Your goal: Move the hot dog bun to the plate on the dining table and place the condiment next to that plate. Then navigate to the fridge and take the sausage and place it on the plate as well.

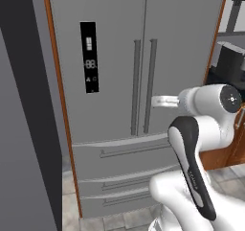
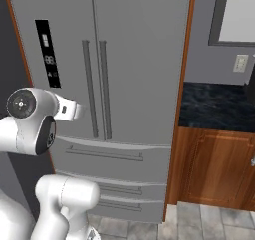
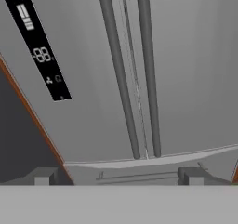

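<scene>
Though fridge (image 1: pixel 139 81) shut, contents hidden, top cropped

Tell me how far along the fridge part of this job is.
The robot is parked facing the fridge. Both doors are shut, and the gripper points at the door handles, jaws open and empty. Left: open a door, take the sausage and carry it to the plate.

Even, shadowless rendered light falls across the tall grey metal fridge (image 1: pixel 143 57), its brushed doors showing only a soft brightening toward the upper right and no hard glare. The black vertical display panel (image 3: pixel 39 46) reads pale and slightly soft, its digits fuzzy in all three views. Edges look mildly jagged and low in resolution, and the hand view tilts the long bar handles (image 3: pixel 132 74) without visible lens bending.
</scene>
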